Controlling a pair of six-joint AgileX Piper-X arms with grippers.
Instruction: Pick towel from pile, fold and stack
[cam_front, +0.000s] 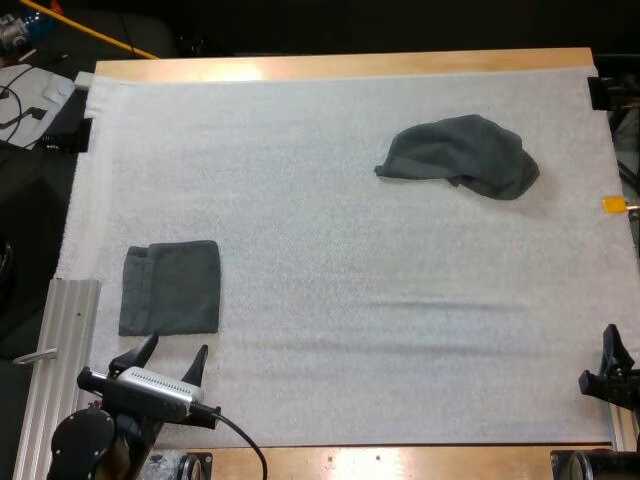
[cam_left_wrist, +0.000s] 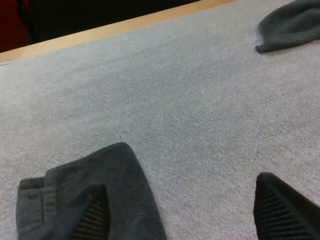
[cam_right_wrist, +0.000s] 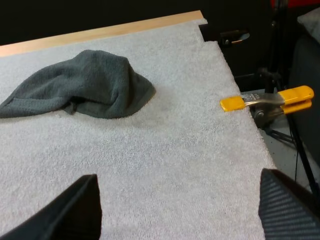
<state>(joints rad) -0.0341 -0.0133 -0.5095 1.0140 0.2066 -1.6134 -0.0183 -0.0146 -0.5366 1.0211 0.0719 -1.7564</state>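
Left gripper (cam_front: 176, 348), at the near-left corner of the white mat (cam_front: 330, 300): two black fingers spread wide, nothing between them, holding nothing. In the left wrist view one finger (cam_left_wrist: 92, 217) overlaps the near edge of the folded towel; it is well above the towel, not touching it. Metal rail (cam_front: 62, 350), one, ribbed and silver, lies off the mat's left edge beside that gripper. Right gripper (cam_right_wrist: 182, 212), at the near-right corner of the mat: fingers set wide apart, empty, over bare mat and well apart from both towels. Folded towel (cam_front: 170, 288), one, dark grey-green, a flat rectangle near the mat's left edge just beyond the left gripper, with a hemmed band along its left side. Open mat lies between the two towels, and nothing stands in the way of either gripper. Crumpled towel (cam_front: 460, 155), one, the same dark grey-green, lies heaped in a low mound toward the far-right corner of the mat, clear of the edge. Towels counted: two. Grippers counted: two. Wooden table (cam_front: 350, 66): a bare strip shows beyond the mat's far edge.
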